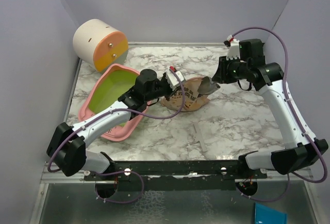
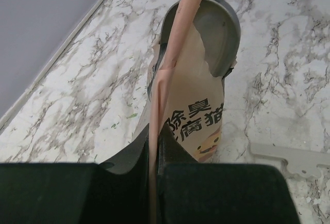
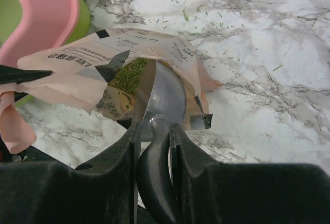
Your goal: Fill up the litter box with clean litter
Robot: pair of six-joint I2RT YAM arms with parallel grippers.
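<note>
Holding scoop (image 3: 164,97) in right gripper (image 3: 154,133), poked into bag (image 3: 72,64) beside litter (image 3: 129,74); pinching bag rim with left gripper (image 2: 154,152). Probably next: leftward to box (image 1: 87,106), near desk's (image 1: 232,121) left edge.

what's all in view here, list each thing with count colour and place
shallow pink plastic litter box: one, pink with lime-green bottom, left of table centre
cream-and-orange cylinder: one, far left corner
tan paper bag with cartoon animal print: one, table centre, between the grippers
greenish granular litter: one mass, inside the bag
shiny grey scoop: one, bowl in the bag's mouth
blue object: one, below the table's near right edge
marble-patterned table: one, white with grey veins
left gripper: one, black, shut on the bag's edge
right gripper: one, black, shut on the scoop's handle
</note>
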